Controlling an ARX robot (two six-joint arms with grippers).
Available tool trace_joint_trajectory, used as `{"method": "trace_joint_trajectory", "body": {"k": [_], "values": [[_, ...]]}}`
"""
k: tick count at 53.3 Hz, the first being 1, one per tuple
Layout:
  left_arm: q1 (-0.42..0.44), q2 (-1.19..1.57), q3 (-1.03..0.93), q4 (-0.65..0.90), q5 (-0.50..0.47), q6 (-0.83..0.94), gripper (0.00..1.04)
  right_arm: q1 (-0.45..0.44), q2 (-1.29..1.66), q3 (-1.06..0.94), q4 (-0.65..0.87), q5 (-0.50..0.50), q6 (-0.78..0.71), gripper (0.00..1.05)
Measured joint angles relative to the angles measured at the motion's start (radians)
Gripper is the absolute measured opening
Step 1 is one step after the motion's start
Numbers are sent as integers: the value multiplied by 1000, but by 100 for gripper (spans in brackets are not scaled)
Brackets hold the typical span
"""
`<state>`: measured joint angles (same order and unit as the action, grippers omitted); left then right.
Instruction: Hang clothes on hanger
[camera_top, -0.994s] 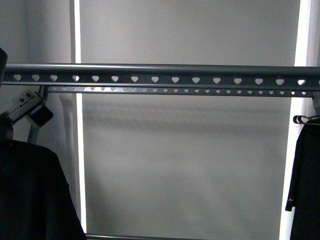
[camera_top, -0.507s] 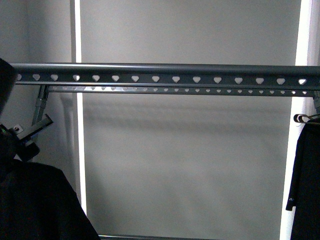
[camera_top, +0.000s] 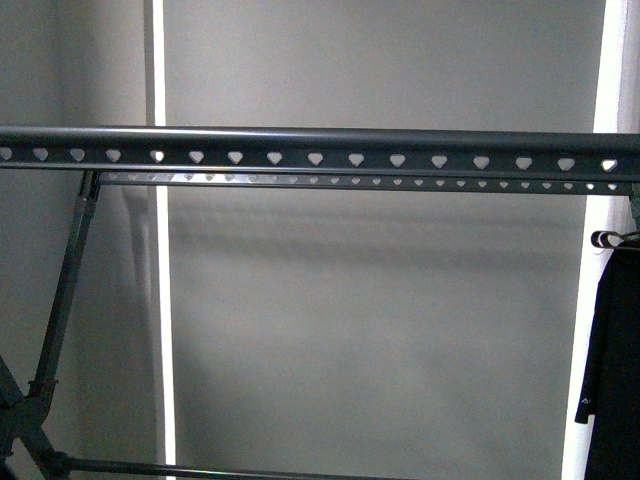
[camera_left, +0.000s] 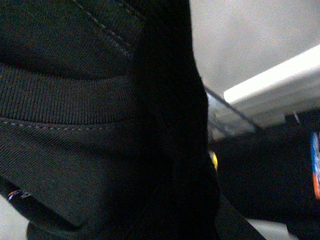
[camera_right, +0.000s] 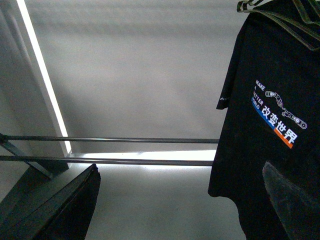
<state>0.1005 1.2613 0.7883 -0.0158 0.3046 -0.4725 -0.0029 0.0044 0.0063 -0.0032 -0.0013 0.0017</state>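
A black knit garment (camera_left: 90, 125), its ribbed collar showing, fills the left wrist view, so I cannot tell how the left end effector stands. The right end effector (camera_right: 181, 200) gapes wide, holding nothing. A printed black T-shirt (camera_right: 270, 150) hangs below the right end of the heart-pierced drying rack (camera_top: 320, 150).

Close-up black cloth (camera_left: 75, 100) hid the left gripper from its wrist camera; the front view's edge cut off the hanging shirt (camera_top: 612, 380).
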Motion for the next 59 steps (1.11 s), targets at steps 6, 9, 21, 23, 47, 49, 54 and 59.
{"method": "trace_joint_trajectory", "body": {"k": [6,9,21,23,47,49,54,59], "values": [[-5,-193,-56,-232,332,305,5,0,0,0,0,0,0,97],[0,-252,-49,-355,441,506,5,0,0,0,0,0,0,97],[19,-108,127,-354,394,1335,4,0,0,0,0,0,0,97],[10,-63,163,-298,349,1490,4,0,0,0,0,0,0,97],[-232,279,486,51,290,2336,4,0,0,0,0,0,0,97],[-240,283,486,53,294,2346,4,0,0,0,0,0,0,97],[-241,283,486,54,293,2359,4,0,0,0,0,0,0,97],[-238,283,487,54,291,2364,4,0,0,0,0,0,0,97]]}}
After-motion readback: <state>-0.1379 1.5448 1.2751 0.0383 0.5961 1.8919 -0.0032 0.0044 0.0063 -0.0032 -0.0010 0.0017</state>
